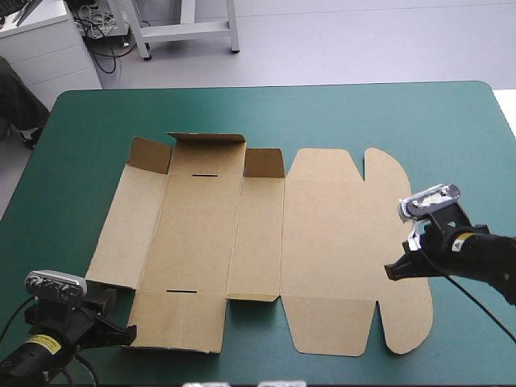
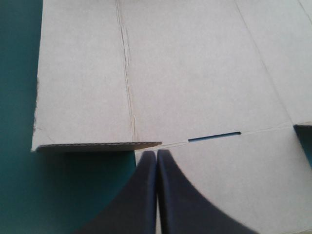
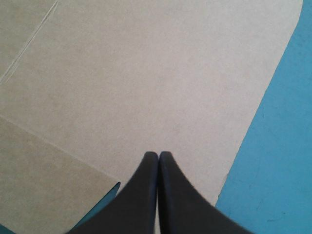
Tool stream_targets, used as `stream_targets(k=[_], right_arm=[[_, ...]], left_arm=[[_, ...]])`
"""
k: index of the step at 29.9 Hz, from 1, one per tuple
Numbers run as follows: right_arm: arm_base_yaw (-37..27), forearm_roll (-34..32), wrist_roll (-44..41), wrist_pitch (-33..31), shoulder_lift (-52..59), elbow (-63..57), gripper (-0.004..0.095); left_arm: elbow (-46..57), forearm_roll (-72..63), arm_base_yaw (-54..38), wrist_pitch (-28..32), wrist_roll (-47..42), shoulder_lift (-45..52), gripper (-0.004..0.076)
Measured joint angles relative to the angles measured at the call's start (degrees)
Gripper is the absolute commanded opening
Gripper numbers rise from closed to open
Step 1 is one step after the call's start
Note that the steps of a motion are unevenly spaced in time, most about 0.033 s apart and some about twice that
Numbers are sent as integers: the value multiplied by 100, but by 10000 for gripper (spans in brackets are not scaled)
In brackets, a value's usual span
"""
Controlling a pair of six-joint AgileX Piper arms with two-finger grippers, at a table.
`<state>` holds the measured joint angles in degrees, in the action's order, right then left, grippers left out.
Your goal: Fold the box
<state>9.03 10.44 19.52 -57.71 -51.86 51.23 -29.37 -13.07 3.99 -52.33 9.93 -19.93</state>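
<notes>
The box (image 1: 242,242) is an unfolded sheet of brown board, lying mostly flat across the middle of the teal-green bench (image 1: 322,113). Three far flaps (image 1: 205,153) on its left part tilt upward. Rounded flaps (image 1: 403,322) mark its right end.

Grey floor (image 1: 363,40) and furniture beyond the table (image 1: 72,145)
Cover teal-green, brighter on the right than on the left. White cabinet (image 1: 40,44) far left past the far edge, tangled cables (image 1: 101,28) beside it, white metal frame (image 1: 185,32) standing near on the floor.
</notes>
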Motion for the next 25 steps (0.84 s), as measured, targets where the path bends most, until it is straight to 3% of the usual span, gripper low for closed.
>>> stream_targets(k=[8, 16, 19, 25], right_arm=[[0, 160, -20, -24, 949, -707, -23], [0, 175, -20, -173, 1116, -925, -23], [0, 175, -20, -186, 1116, -925, -23], [0, 175, -20, -194, 1116, -932, -23]], left_arm=[[-718, -140, 0, -345, 0, -115, -32], [-2033, -40, 0, -1104, 0, -1285, -20], [-2540, 197, 0, -1303, 0, -2091, 67], [-3507, 284, 0, -1592, 0, -3773, 419]])
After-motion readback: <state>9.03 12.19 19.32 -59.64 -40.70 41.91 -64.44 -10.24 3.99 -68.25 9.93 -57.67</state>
